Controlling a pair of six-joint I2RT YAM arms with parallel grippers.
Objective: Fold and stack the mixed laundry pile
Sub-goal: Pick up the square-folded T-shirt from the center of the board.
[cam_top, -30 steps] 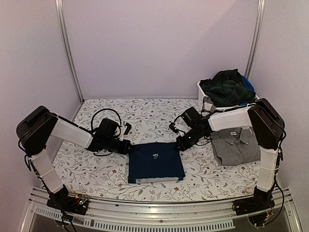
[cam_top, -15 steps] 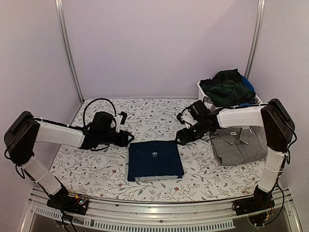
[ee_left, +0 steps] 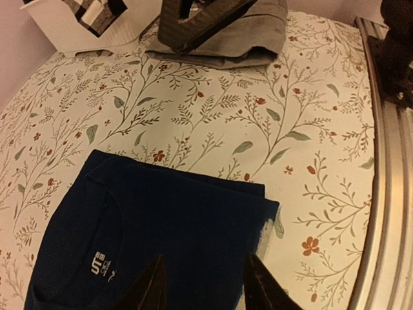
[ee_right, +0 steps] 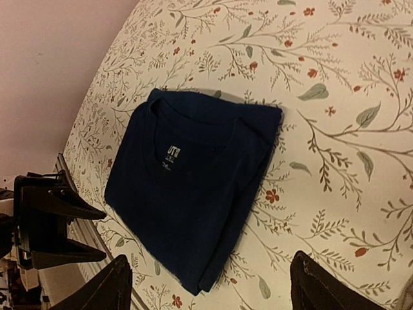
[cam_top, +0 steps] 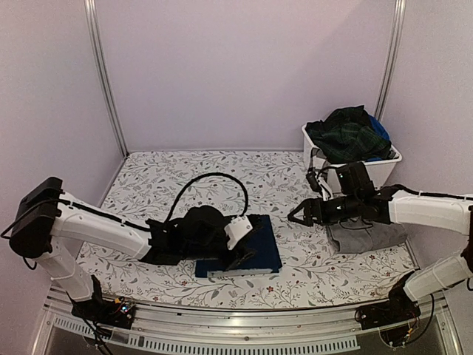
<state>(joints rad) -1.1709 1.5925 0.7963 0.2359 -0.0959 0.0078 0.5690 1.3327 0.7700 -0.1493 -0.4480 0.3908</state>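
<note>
Navy garment partly beneath left arm

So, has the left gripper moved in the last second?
Yes. The left gripper has swung right, toward the white bin: it was at the folded navy shirt's left edge, now it hangs over the shirt.

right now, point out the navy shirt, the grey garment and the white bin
navy shirt [ee_right: 187,190], right wrist view, its middle
grey garment [cam_top: 367,238], top view, near edge
white bin [cam_top: 385,168], top view, front wall
</note>
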